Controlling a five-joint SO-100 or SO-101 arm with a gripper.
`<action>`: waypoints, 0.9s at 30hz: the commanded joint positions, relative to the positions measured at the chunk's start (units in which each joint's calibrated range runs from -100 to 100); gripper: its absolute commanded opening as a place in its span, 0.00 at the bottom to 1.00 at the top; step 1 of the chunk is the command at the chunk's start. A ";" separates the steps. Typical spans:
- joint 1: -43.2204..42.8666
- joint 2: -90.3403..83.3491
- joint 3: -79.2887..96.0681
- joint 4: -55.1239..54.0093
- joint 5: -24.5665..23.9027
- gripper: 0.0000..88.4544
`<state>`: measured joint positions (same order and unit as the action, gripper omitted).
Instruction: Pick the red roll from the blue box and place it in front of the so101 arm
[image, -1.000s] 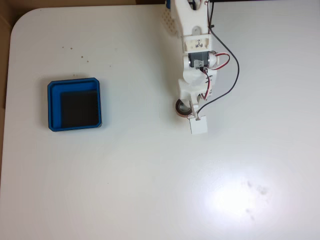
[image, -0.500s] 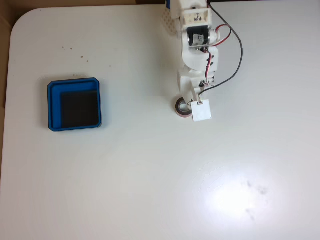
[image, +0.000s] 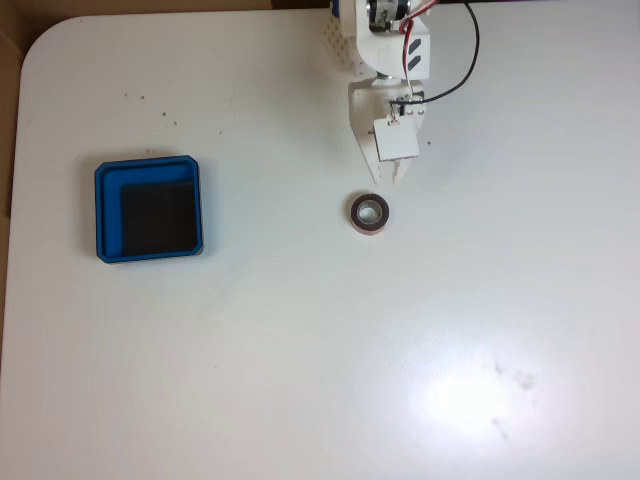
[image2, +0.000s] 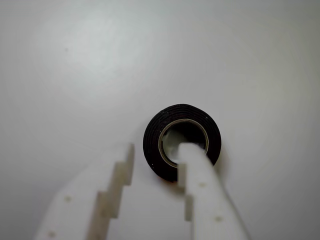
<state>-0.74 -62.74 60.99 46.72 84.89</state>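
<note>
Tape first: we see the red roll (image: 369, 214) lying flat on the white table (image: 300, 360), hollow core facing up, out in the open near the middle of the fixed view. In the wrist view we see the roll's (image2: 182, 141) dark top face and pale inner ring from straight above.

We find the gripper (image: 391, 178) just above the roll in the fixed view, near it but apart, with bare table between its tips and the ring. Its fingers are spread and pinch nothing. In the wrist view the gripper (image2: 157, 151) comes in from the bottom edge; one finger (image2: 202, 185) overlaps the roll's near side in the picture, the other finger (image2: 107, 185) sits to the left of the roll.

We see the so101 arm (image: 388, 40) reaching down from the top edge of the fixed view, red and black wires looping beside it. We see the blue box (image: 148, 170) well apart at the left, its black floor bare.
</note>
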 joint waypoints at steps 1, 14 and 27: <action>0.79 -4.56 0.38 -0.92 0.22 0.08; 0.89 -16.35 11.79 -1.09 0.13 0.08; 0.79 -29.40 21.13 -1.09 0.22 0.08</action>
<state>-0.74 -90.09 81.35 46.72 84.89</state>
